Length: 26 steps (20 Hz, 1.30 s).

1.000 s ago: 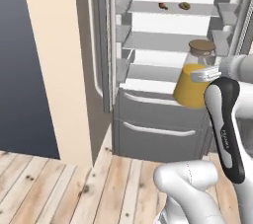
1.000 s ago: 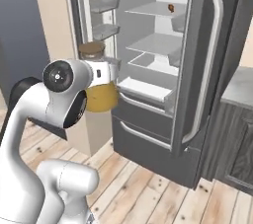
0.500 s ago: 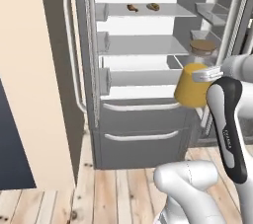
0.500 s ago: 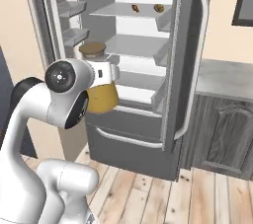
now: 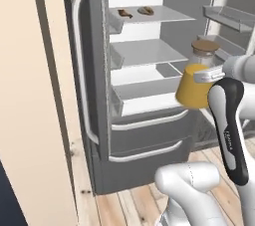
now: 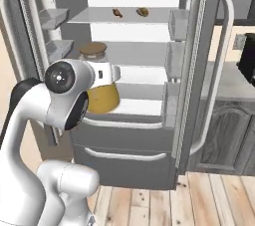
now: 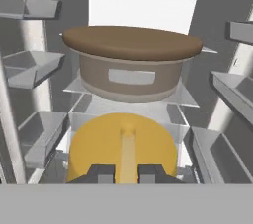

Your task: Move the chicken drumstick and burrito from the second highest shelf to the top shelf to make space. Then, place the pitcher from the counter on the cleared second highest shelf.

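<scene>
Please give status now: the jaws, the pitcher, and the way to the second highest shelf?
Gripper shut on pitcher by its handle, held before the open fridge. Chicken drumstick and burrito on top shelf. Second highest shelf bare, nothing in the way.

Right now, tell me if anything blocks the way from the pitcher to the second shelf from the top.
Nothing visible does. The gripper holds the pitcher in front of the open fridge, and the second shelf lies bare. The drumstick and burrito already sit on the top shelf.
</scene>
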Motion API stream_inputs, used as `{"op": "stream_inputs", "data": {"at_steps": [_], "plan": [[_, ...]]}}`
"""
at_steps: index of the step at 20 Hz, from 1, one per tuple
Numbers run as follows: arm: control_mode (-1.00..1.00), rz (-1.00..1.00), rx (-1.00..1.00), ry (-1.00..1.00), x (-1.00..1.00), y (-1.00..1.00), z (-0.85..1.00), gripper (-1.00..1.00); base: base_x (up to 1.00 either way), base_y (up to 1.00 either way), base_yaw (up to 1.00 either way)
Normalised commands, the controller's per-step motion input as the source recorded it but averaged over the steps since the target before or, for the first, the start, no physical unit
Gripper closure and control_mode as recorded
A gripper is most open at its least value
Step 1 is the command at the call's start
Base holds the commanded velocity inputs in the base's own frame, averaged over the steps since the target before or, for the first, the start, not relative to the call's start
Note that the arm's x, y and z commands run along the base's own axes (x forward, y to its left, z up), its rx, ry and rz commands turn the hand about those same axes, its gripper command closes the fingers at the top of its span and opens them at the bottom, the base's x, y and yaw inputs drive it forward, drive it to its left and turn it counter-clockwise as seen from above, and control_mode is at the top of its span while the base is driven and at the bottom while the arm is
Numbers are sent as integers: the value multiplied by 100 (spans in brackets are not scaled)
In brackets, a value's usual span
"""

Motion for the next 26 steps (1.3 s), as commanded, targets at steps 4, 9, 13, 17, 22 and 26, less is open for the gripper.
{"op": "stream_inputs", "data": {"at_steps": [4,9,13,17,22,26], "plan": [[100,0,0,0,0,0,0,100,68,48,-33],[100,0,0,0,0,0,0,100,75,12,-18],[100,0,0,0,0,0,0,100,73,-14,0],[100,0,0,0,0,0,0,100,65,-1,9],[100,0,0,0,0,0,0,100,56,-19,21],[100,0,0,0,0,0,0,100,46,-36,25]]}}
